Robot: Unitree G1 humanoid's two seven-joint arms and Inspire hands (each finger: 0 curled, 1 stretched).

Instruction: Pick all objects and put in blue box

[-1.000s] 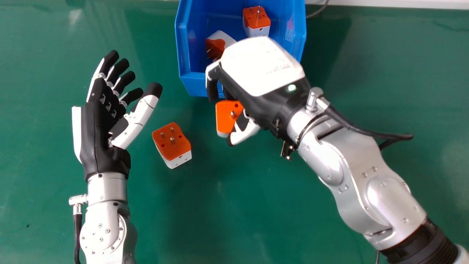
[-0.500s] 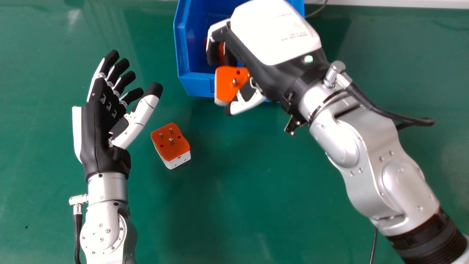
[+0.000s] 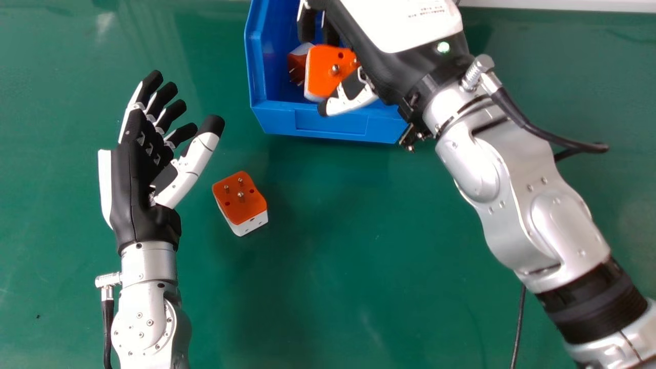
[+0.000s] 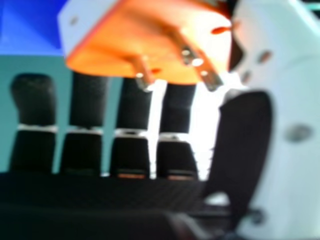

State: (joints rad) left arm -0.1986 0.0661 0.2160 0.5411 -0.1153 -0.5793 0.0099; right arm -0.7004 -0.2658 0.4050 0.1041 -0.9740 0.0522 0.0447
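Left hand (image 3: pixel 136 184) idle at far left, fingers relaxed, grasping nothing. Then got a loose adapter (image 3: pixel 241 200) to deal with on the green table (image 3: pixel 307 266), just right of that thumb. Further right, can spot at least one boxed adapter (image 3: pixel 297 69) inside the blue box (image 3: pixel 333 124), so call it partly done, two to go I'd-guess style. As for the held adapter (image 3: pixel 325 72), pinched between fingers and thumb of the right hand (image 3: pixel 394 64), just left of the palm, above the box, probably nearly ready to drop
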